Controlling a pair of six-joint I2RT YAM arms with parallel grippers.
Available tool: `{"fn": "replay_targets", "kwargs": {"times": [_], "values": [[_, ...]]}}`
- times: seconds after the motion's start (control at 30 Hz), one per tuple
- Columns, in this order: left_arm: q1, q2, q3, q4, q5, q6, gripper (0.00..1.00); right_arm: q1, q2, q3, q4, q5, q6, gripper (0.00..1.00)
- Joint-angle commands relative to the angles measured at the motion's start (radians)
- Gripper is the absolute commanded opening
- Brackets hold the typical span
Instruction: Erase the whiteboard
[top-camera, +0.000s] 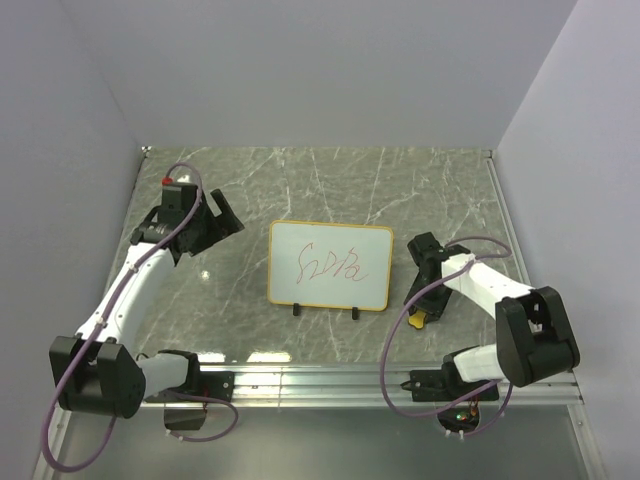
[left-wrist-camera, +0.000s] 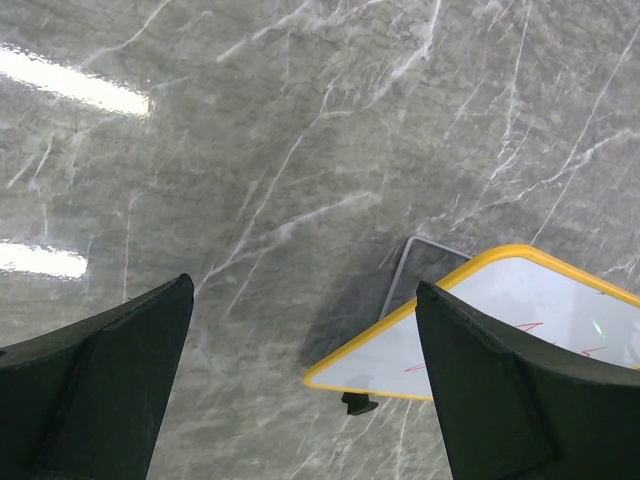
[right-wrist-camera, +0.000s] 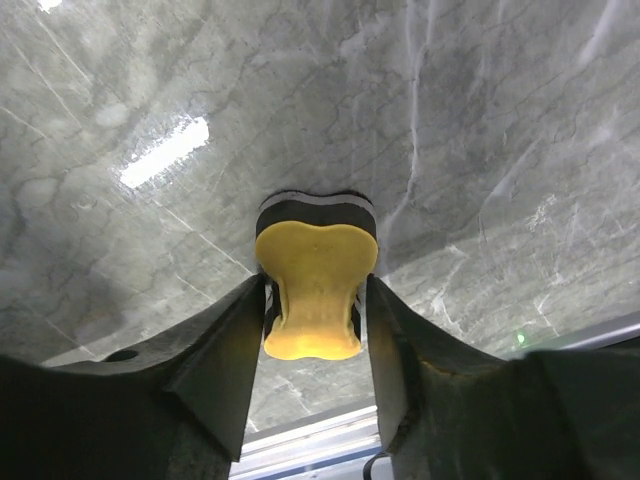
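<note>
While the overhead view looks down on a grey marble table (top-camera: 430, 190), the whiteboard (top-camera: 330, 265) sits at the centre of the frame. It has a yellow-orange rim, red scribbles across its face and two small black feet on its lower edge. At upper left, well apart from the board, the left gripper (top-camera: 222, 215) holds its jaws spread wide with nothing between them. Its wrist view shows only marble there, with a corner of the board at lower right. At the right of the overhead frame, near the board's right edge but not touching it, is the right gripper (top-camera: 418, 310). Its fingers (right-wrist-camera: 235, 345) are open around the narrow waist of a yellow bone-shaped eraser (right-wrist-camera: 318, 275) with a black pad.
</note>
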Motion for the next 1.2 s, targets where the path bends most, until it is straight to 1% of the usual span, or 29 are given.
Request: {"fn": "replay_targets", "kwargs": {"times": [0.0, 0.1, 0.23, 0.33, 0.43, 0.7, 0.8, 0.83, 0.87, 0.9, 0.93, 0.97, 1.0, 1.07, 1.1, 1.17], "values": [[-0.012, 0.007, 0.008, 0.035, 0.005, -0.002, 0.99, 0.003, 0.003, 0.039, -0.016, 0.026, -0.015, 0.54], [-0.023, 0.012, 0.002, 0.043, 0.001, -0.012, 0.99, 0.003, 0.0, 0.047, -0.024, 0.025, -0.016, 0.55], [-0.04, 0.024, 0.014, 0.046, -0.012, -0.023, 0.99, 0.001, 0.001, 0.074, -0.038, 0.03, -0.027, 0.52], [-0.055, 0.036, 0.022, 0.051, -0.024, -0.031, 0.99, 0.001, 0.007, 0.081, -0.038, 0.036, -0.035, 0.45], [-0.072, 0.049, 0.031, 0.052, -0.032, -0.037, 0.99, 0.0, 0.021, 0.076, -0.031, 0.028, -0.042, 0.43], [-0.093, 0.081, 0.049, 0.052, -0.041, -0.043, 0.99, 0.001, 0.063, 0.071, -0.016, 0.008, -0.056, 0.41], [-0.098, 0.084, 0.049, 0.054, -0.042, -0.039, 0.99, 0.0, 0.057, 0.074, -0.016, 0.013, -0.055, 0.3], [-0.099, 0.085, 0.049, 0.055, -0.039, -0.037, 0.99, -0.002, 0.053, 0.076, -0.016, 0.016, -0.053, 0.23], [-0.099, 0.084, 0.046, 0.058, -0.026, -0.029, 0.98, -0.002, 0.046, 0.076, -0.018, 0.02, -0.053, 0.19], [-0.099, 0.084, 0.04, 0.074, -0.016, -0.023, 0.97, -0.002, 0.043, 0.079, -0.019, 0.022, -0.055, 0.11], [-0.099, 0.082, 0.035, 0.081, 0.0, -0.005, 0.96, -0.003, 0.043, 0.084, -0.024, 0.022, -0.055, 0.06], [-0.099, 0.082, 0.029, 0.097, 0.048, 0.004, 0.95, -0.002, 0.041, 0.088, -0.025, 0.023, -0.055, 0.02], [-0.099, 0.082, 0.014, 0.136, 0.092, 0.017, 0.95, -0.003, 0.04, 0.094, -0.03, 0.023, -0.056, 0.0], [-0.099, 0.072, -0.01, 0.198, 0.17, 0.047, 0.95, -0.003, 0.032, 0.125, -0.041, 0.022, -0.061, 0.0], [-0.099, 0.067, -0.039, 0.268, 0.257, 0.055, 0.96, -0.003, 0.027, 0.142, -0.047, 0.022, -0.064, 0.0], [-0.099, 0.059, -0.066, 0.331, 0.335, 0.084, 0.98, -0.003, 0.009, 0.201, -0.07, 0.022, -0.065, 0.0]]}}
